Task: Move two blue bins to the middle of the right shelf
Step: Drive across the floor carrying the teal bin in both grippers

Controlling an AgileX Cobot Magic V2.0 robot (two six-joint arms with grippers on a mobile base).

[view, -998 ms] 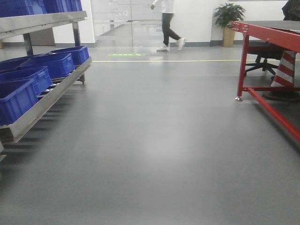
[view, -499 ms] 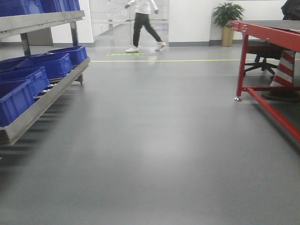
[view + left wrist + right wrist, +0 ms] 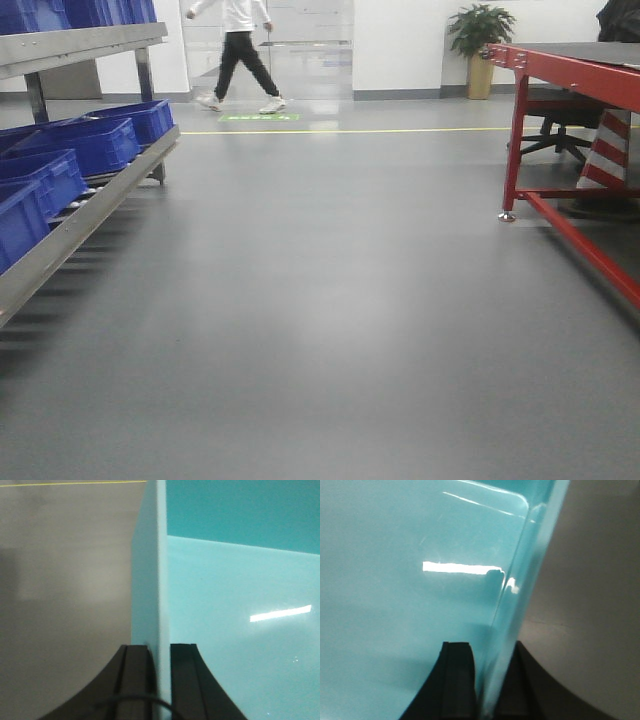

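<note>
— Left gripper (image 3: 159,647): how does it stand?

— Narrow. Its two matte black fingers (image 3: 131,680), flat-faced and curving outward at the base, pinch the thin upright wall of a light-blue bin (image 3: 150,555), one finger outside it and one inside.

— And the right gripper (image 3: 489,647)?

— Much the same: closed down on a pale cyan wall that runs up between its dark fingers. Whether both hold one bin or each holds its own, I cannot tell.

— What is the plastic like?

— Smooth and glossy. A white bar of reflected light lies across the inside in both wrist views, and the right wrist view shows a softly rounded inner corner. The wall edge looks paler, almost milky.

— Where is the bin, then?

— Held up by the grippers, with plain grey floor (image 3: 330,300) beyond its outer side. The front view does not show it.

— What does the front view show?

— A steel rack (image 3: 90,215) along the left edge, with a brushed metal front rail and a sloping lower level. Dark blue bins (image 3: 95,145), ribbed and thick-rimmed, sit in a row behind that rail. At the right stands a red-framed table (image 3: 515,130) with a square-section leg on a small foot. The floor is even, with a dull sheen and a yellow line (image 3: 400,129) across the far end.

— Anything else?

— A person (image 3: 238,50) in a white top and dark trousers is mid-stride by the glass doors, and a potted plant (image 3: 480,30) stands against the white wall.
</note>
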